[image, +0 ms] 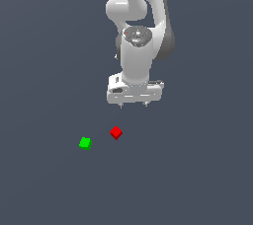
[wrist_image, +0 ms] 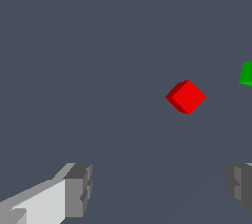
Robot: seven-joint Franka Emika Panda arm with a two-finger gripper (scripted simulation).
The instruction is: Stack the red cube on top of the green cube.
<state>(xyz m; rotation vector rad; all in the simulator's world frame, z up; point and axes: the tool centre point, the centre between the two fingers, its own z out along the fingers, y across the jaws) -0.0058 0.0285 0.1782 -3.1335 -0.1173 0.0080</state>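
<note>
The white robot tool (image: 134,104) is hanging wide open and empty above the dark grey surface (image: 197,179). The small bright red cube (image: 116,132) is lying at 7 o'clock from the tool, untouched. The small bright green cube (image: 85,143) is sitting near it, apart. Grasping, lifting and stacking are all remaining.

Red cube (image: 116,132): plain bright red. Green cube (image: 85,143): plain bright green. Arm (image: 136,46): white, grey joints. Gripper (image: 133,104): white, fingers (wrist_image: 78,188) seemingly grey. Floor (image: 49,71): uniform slate blue-grey.
</note>
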